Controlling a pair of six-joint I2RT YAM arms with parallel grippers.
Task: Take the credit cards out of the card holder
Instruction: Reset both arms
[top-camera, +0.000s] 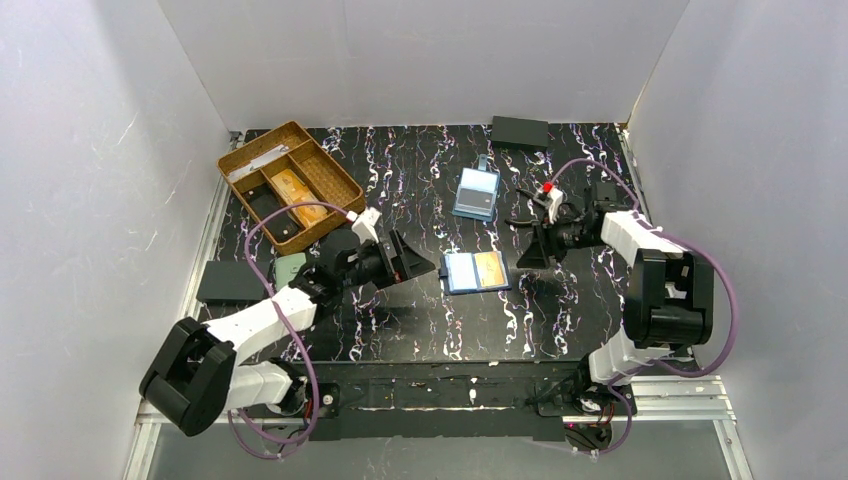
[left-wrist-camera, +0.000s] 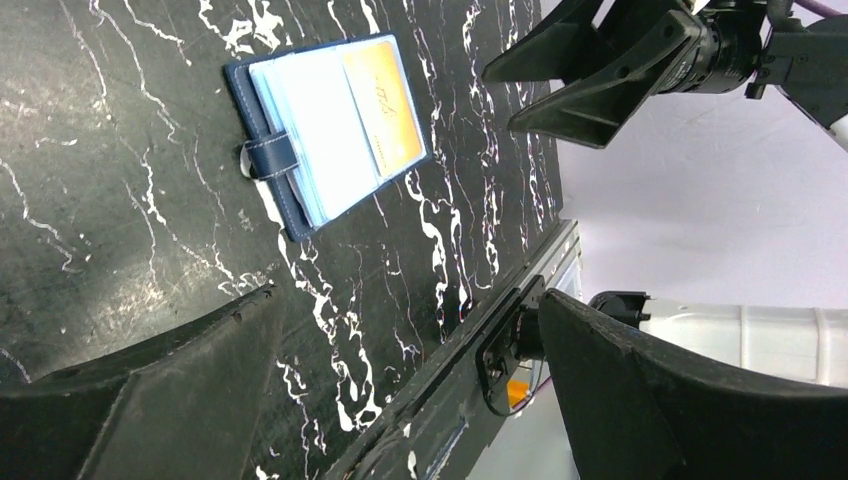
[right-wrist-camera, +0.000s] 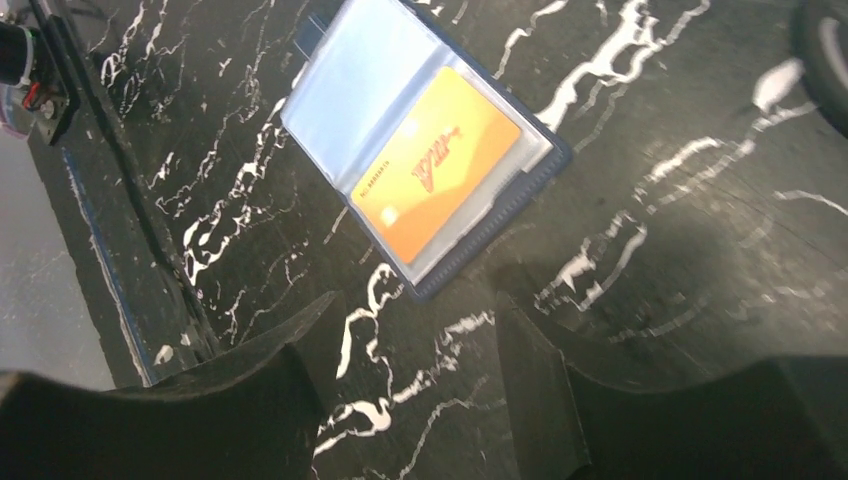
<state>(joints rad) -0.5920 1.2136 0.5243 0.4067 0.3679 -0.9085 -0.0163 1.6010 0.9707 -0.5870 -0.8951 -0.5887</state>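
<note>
Your left jaws stand spread wide and empty. Your right jaws are parted too, with nothing between them. The card holder (top-camera: 475, 271) lies open and flat on the desk (top-camera: 400, 160) between the two pairs, touching neither. One orange credit card (right-wrist-camera: 437, 177) sits in the half nearer the right jaws. Best, I judge, to pin the bare half with the left jaws, then come in low with the right and slide the card out along its slot, not upward.

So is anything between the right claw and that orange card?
Nothing visible stands between: only bare table separates the right gripper from the open card holder, though the orange card sits inside a clear sleeve.
</note>
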